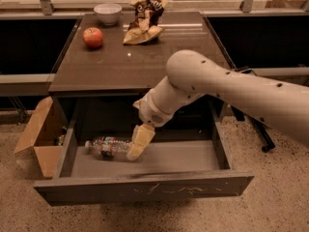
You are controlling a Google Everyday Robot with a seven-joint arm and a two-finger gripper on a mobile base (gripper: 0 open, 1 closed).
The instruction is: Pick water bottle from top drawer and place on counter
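Note:
The water bottle (107, 146) lies on its side in the left part of the open top drawer (145, 190), its white cap pointing left. My gripper (137, 145) hangs down into the drawer from the pale arm (227, 88) and sits right at the bottle's right end, partly covering it. I cannot tell whether it touches the bottle. The counter (145, 64) is the dark glossy top directly above the drawer.
On the counter stand a red apple (93, 36), a white bowl (107, 12) and a crumpled snack bag (143, 21) near the back. An open cardboard box (41, 134) stands on the floor left of the drawer. A chair base (260, 137) is at the right.

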